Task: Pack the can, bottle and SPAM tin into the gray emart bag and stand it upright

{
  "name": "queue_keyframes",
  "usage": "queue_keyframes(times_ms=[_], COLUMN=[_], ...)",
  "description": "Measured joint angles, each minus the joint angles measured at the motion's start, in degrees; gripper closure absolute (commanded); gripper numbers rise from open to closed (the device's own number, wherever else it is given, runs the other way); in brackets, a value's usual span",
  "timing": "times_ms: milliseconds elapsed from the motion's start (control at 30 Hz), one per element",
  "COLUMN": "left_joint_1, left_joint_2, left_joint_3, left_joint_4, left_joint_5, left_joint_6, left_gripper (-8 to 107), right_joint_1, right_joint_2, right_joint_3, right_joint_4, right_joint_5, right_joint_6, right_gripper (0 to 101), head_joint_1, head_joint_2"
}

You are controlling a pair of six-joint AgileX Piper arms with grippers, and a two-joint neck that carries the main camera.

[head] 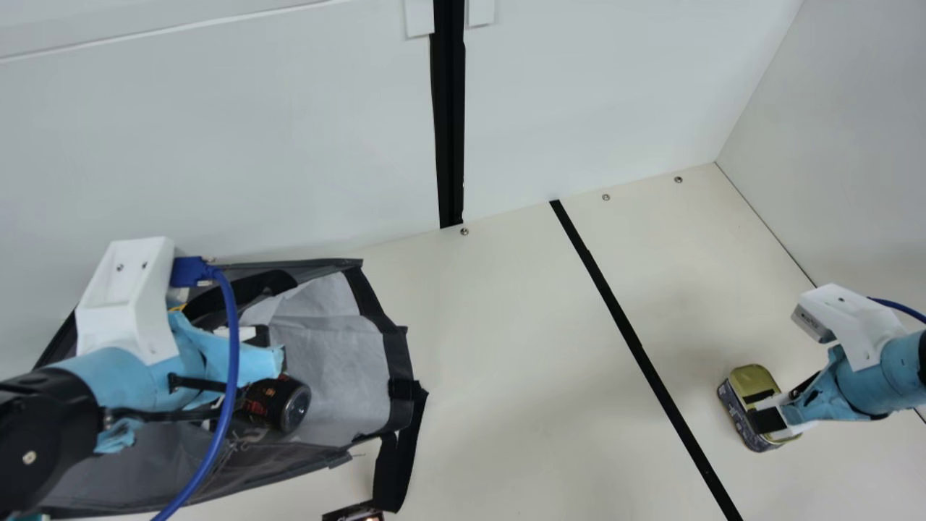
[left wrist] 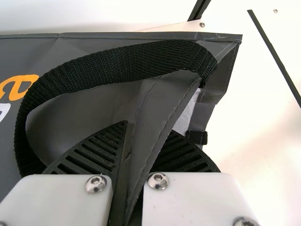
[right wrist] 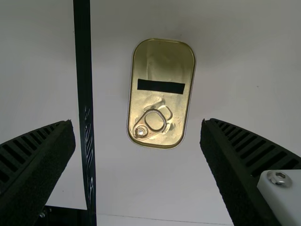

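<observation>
SPAM tin [right wrist: 162,66] under right pincer [right wrist: 137,123], its fingers spread; unpacked | dark cylinder [head: 283,405], just beyond left pincer [left wrist: 148,127], seemingly bagged | left pincer pinches gray bag [left wrist: 157,101] | remaining: tin in, sideways bag upright

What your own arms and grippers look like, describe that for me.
The left arm and right arm have light-blue wrapping and a white bracket near the wrist, plus a blue cable; black joint housings show too. The left gripper and right gripper have black, ribbed jaws with white mounts and silver screws.
</observation>
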Motion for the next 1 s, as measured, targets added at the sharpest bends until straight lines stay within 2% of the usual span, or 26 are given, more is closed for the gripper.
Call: queue_keyframes(times_ms=[1000], left_joint_1=[0.0], left_joint_2=[0.0], left_joint_3=[0.0], left_joint_4=[0.0], left_joint_5=[0.0], left_joint_6=[0.0], left_gripper=[107], right_joint_1=[1.61], right_joint_2=[9.49], right_joint_3=[2.46], right_joint_4=[0.16], right_joint_5=[-8.69], right_joint_6=[-0.05], right_gripper=[6], head_joint_1=[0.0], head_joint_2=[0.0])
